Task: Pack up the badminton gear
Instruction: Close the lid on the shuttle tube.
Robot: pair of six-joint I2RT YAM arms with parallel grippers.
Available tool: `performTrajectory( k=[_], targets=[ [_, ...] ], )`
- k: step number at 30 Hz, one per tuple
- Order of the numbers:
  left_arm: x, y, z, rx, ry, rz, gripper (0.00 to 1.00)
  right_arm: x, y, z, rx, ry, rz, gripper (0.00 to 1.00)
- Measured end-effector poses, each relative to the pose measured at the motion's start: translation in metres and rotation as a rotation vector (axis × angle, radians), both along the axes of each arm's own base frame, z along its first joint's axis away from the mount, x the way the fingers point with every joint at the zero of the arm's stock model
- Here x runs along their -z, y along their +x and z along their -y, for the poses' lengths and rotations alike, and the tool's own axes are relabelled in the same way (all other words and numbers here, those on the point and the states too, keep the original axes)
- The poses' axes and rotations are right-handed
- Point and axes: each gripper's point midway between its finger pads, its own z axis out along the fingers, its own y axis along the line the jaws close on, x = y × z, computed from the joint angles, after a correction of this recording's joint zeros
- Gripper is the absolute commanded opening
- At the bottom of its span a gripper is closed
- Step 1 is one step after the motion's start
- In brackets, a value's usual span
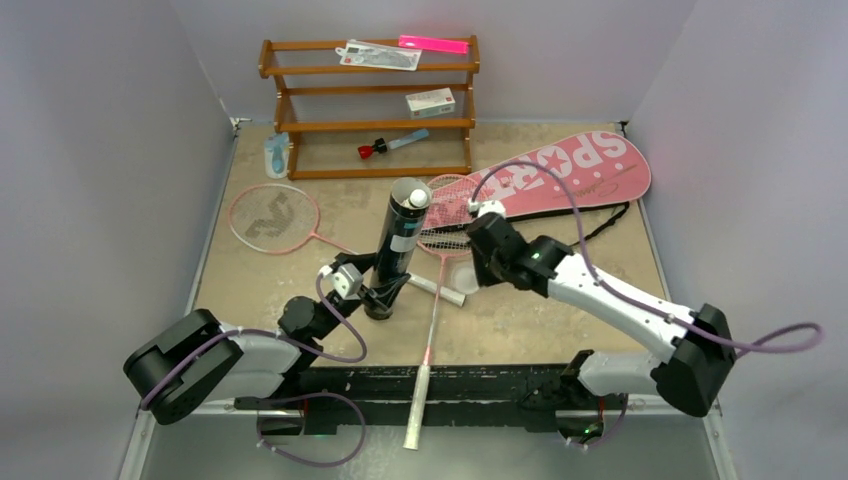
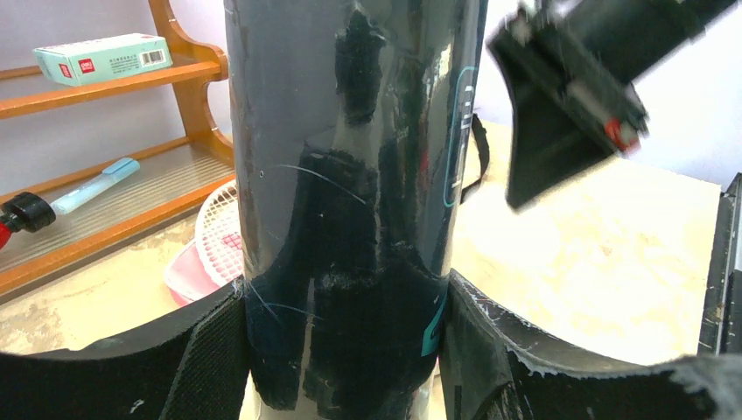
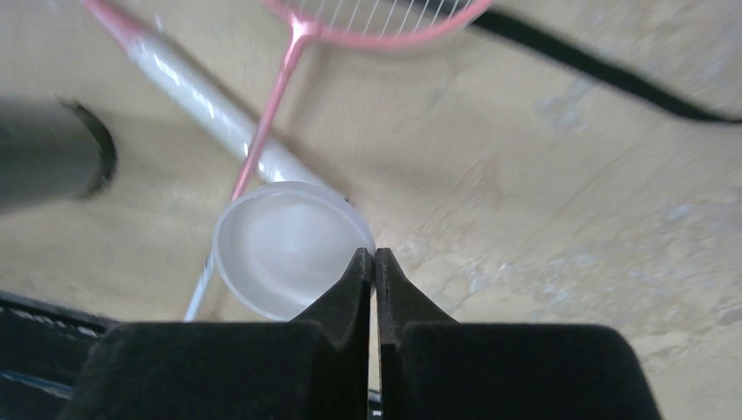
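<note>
Left pincer (image 2: 341,359) grasps upright black tube (image 1: 400,245); right pincer (image 3: 374,262) clenched over scuffed tan table (image 3: 569,219).

- Our left arm (image 1: 250,355) lies low, and the left gripper (image 1: 372,292) clamps the black tube (image 1: 402,240) near its base.
- Our right arm (image 1: 620,300) reaches forward, with the right gripper (image 3: 374,262) angled downward and its fingers pressed together.

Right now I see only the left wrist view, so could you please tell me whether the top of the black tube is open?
Observer: Yes, it is open. The black tube has no cap on it, and a white shuttlecock shows in its mouth.
Operator: Thank you. Is there a cap anywhere nearby?
Observer: A clear cap sits to the right of the tube, by a white racket handle. The right gripper has its jaws closed on the cap's rim.
</note>
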Motion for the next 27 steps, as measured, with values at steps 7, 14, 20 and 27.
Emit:
performTrajectory(
  k=[7,14,20,27],
  targets=[
    [-0.002,-0.002,0.002,0.016,-0.009,-0.003,0.0,-0.087,0.063,0.009,0.089,0.109,0.207,0.0],
    [-0.01,-0.004,0.009,0.052,-0.029,0.002,0.01,-0.122,0.095,-0.025,0.068,0.21,0.29,0.0],
    [-0.019,-0.004,0.015,0.081,-0.049,0.012,0.03,-0.128,0.112,-0.052,0.036,0.254,0.291,0.0],
    [-0.034,0.001,0.022,0.086,-0.074,0.036,0.07,-0.14,0.106,-0.081,-0.034,0.27,0.305,0.0]
  ],
)
